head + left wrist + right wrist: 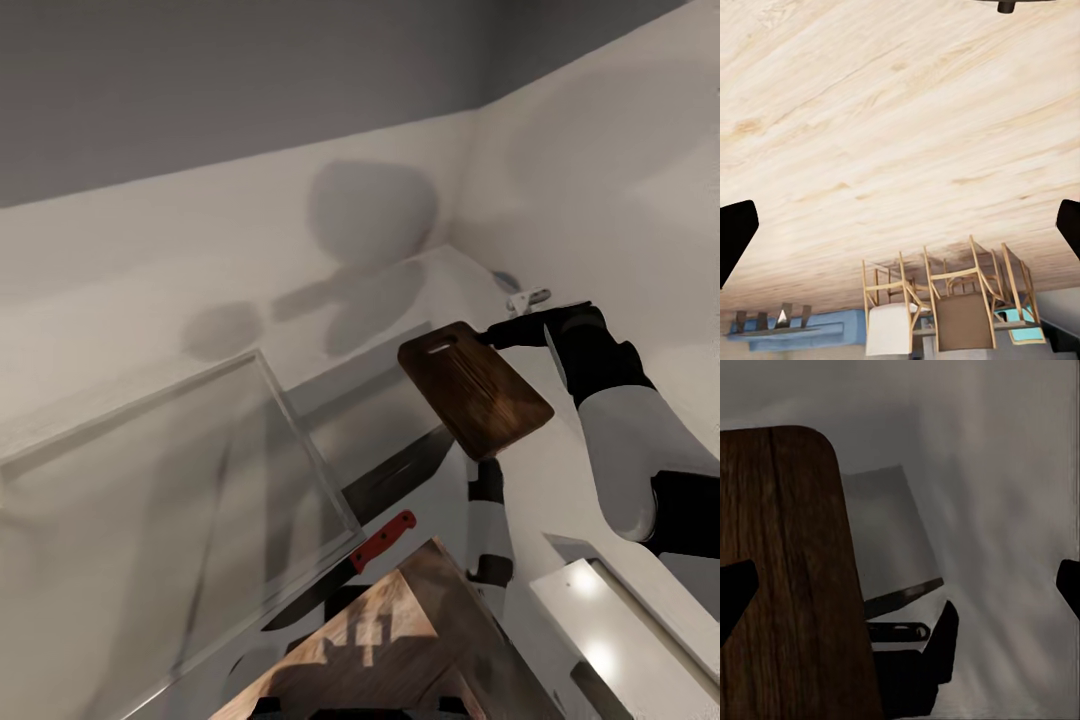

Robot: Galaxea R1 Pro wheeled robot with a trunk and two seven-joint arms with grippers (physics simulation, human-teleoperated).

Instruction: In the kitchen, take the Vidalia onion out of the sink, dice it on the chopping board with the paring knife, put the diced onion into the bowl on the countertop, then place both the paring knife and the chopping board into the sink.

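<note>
Over the grey surface beside the sink [180,480], right gripper [497,335] fingers stand open beside the stiff, light-looking chopping board [475,390] by its handle-slot end.

Right arm raised, gripper open; left arm low, fingers spread.

The right arm [615,440] is seen in the head view extended forward and up from the lower right, white forearm leading to a black wrist, with the right gripper [497,335] open beside the handle end of the chopping board [475,388], which it does not hold. The left arm [488,530] is not seen in the head view. In the left wrist view the dark fingertips [733,236] are set wide apart at the frame edges with nothing between them.
</note>
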